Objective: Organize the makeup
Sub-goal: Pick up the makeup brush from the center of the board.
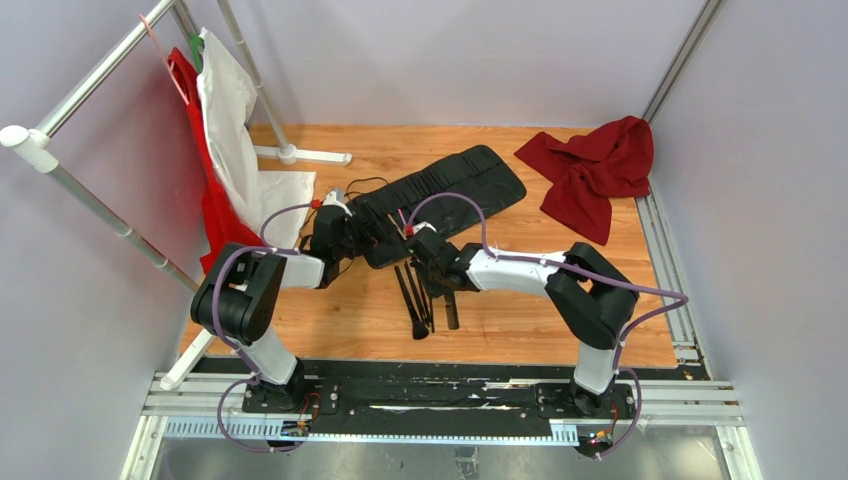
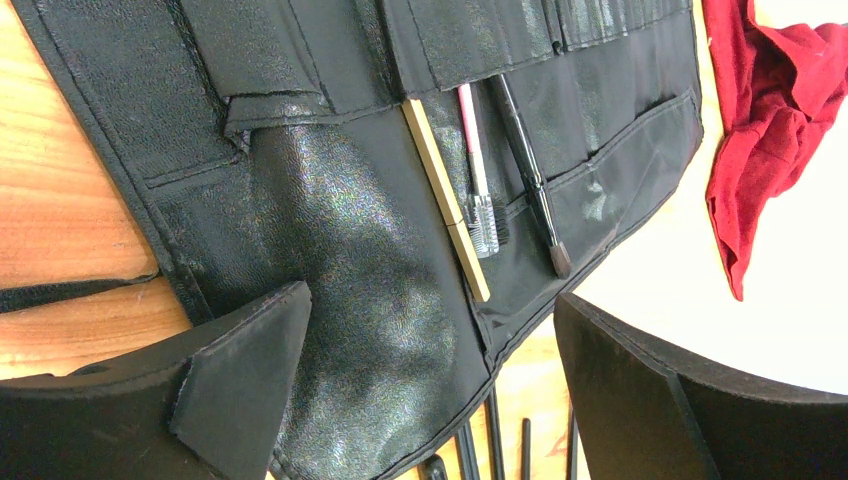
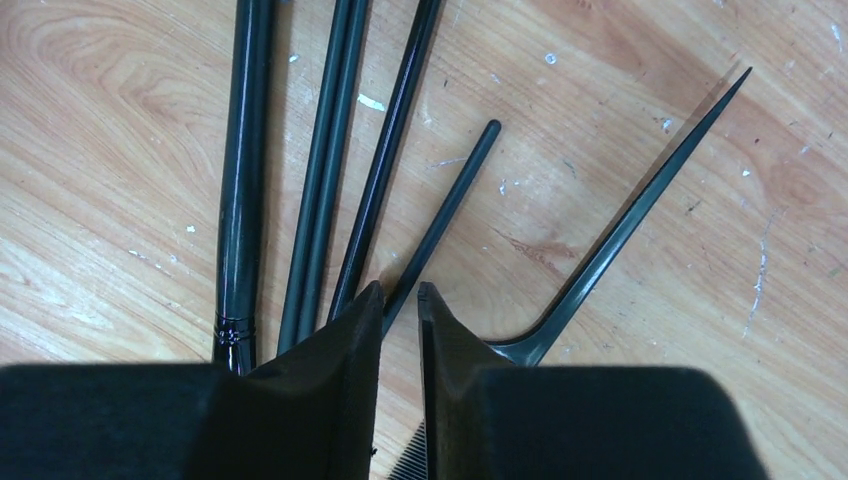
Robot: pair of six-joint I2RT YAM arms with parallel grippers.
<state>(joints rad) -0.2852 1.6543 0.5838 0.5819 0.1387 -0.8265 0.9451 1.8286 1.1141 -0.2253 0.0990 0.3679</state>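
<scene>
Several loose black-handled makeup brushes [image 1: 415, 295] and a thin black tail comb [image 1: 452, 312] lie on the wooden table in front of the black roll-up case [image 1: 450, 190]. In the right wrist view my right gripper [image 3: 400, 292] hovers low over them, its jaws a narrow slit apart. A thin brush handle [image 3: 445, 215] runs in at the fingertips and passes under the left finger. The comb [image 3: 620, 230] lies just to the right. My left gripper [image 2: 430, 340] stands wide open over the case [image 2: 340, 250]. A tan-handled brush [image 2: 445, 200], a pink-handled one [image 2: 475, 170] and a black one [image 2: 530, 180] sit in its slots.
A crumpled red cloth [image 1: 595, 170] lies at the back right of the table. A pipe rack [image 1: 100, 70] with a white cloth [image 1: 235, 130] and a red cloth [image 1: 215, 210] stands at the left. Grey walls close in both sides.
</scene>
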